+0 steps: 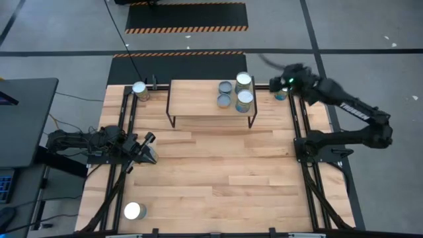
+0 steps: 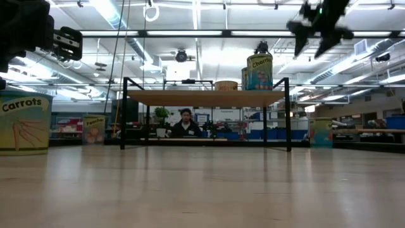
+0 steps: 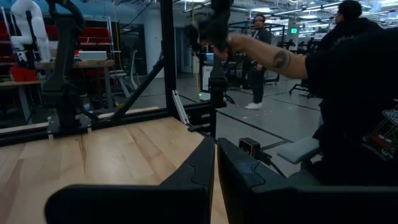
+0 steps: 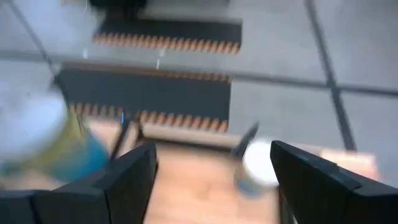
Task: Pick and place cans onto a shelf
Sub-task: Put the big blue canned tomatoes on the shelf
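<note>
Four cans [image 1: 236, 92] stand on right half of shelf [image 1: 195, 99]. Right claw [image 1: 283, 84] hangs wide, empty, above can [image 1: 281, 94] at desk's [image 1: 211, 172] far right corner. Left claw [image 1: 149, 147] closed, resting at left edge.

Matt wood shelf [image 1: 198, 99]; shiny metal cans [image 1: 244, 80].

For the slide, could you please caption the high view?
Right gripper, open, above a can beside the shelf holding four cans; left gripper waits.
</note>
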Available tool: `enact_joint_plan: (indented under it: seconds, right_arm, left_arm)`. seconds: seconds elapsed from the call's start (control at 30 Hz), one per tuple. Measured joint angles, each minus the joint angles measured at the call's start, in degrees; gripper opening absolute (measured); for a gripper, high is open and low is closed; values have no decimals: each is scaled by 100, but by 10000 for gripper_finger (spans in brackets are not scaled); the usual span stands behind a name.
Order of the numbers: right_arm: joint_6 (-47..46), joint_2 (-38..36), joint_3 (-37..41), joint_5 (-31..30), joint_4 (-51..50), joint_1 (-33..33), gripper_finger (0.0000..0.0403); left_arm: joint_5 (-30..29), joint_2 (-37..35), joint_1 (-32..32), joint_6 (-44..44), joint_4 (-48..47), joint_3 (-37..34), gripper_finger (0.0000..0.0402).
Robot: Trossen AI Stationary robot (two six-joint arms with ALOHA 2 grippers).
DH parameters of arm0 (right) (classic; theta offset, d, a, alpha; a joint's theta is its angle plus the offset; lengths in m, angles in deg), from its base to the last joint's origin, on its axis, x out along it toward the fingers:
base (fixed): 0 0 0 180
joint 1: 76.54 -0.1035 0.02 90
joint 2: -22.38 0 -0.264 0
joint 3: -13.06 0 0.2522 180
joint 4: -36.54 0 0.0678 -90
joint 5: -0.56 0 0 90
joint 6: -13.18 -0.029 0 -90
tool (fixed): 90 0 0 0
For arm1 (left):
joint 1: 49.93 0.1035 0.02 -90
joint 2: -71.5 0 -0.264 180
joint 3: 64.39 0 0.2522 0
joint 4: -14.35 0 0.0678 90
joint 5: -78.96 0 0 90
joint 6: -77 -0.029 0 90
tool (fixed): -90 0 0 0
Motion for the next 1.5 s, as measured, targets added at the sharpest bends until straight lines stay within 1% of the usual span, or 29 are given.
enact_joint_plan:
  seconds: [0.07, 0.1, 0.13, 0.2, 0.23, 0.27, 0.37, 0.47, 0.57, 0.7, 0.8, 0.9, 1.0, 1.1, 1.23, 1.33, 1.5]
  right_arm:
    - [-128, -10, 545, 250, 231, 62, 322]
    - [-303, -6, 764, 158, 371, 96, 321]
    - [-557, -6, 981, -101, 486, 127, 321]
    - [-1156, -8, 1338, -835, 577, 180, 319]
    - [-1467, -16, 1493, -1032, 635, 231, 318]
    - [-1714, -23, 1624, -1101, 713, 291, 318]
    - [-2082, 36, 2017, -985, 1093, 494, 320]
    - [-2285, 160, 2305, -497, 1388, 863, 328]
    - [-2284, 295, 2386, -9, 1433, 1339, 340]
    - [-2298, 462, 2390, 94, 1477, 1745, 359]
    - [-2446, 646, 2390, 301, 1677, 1991, 373]
    - [-2727, 905, 2388, 393, 1647, 2101, 383]
    - [-2868, 1012, 2380, 183, 1669, 2124, 388]
    - [-3350, 1201, 2379, -170, 1848, 1895, 389]
    - [-3678, 1510, 2377, -645, 2630, 1605, 387]
    - [-3977, 1784, 2375, -651, 3027, 1603, 384]
    - [-4721, 2194, 2337, -771, 2872, 1644, 369]
  left_arm:
    - [0, 1, -1, 2, 1, -2, 27]
    - [2, 0, 1, 0, 1, 0, 27]
    - [0, 1, 0, 0, 1, -1, 27]
    - [0, 1, 1, 2, 1, -2, 27]
    - [0, 1, -1, 0, 1, -2, 27]
    - [0, -1, -1, 0, 1, -1, 27]
    - [0, 1, 0, 0, 1, -1, 27]
    - [0, -1, 1, 2, 1, -2, 27]
    - [0, 1, 1, 2, 1, -1, 27]
    - [0, 1, 1, 2, 1, -2, 27]
    - [0, 1, -1, 0, 1, 0, 27]
    - [1, 1, -1, 0, 1, -2, 27]
    - [0, 1, -1, 0, 1, 0, 27]
    - [0, 1, -1, 2, 1, -2, 27]
    - [1, 1, 0, 2, 0, -1, 27]
    - [0, -1, -1, 2, -1, -2, 27]
    - [0, 0, 1, 1, 0, -1, 27]
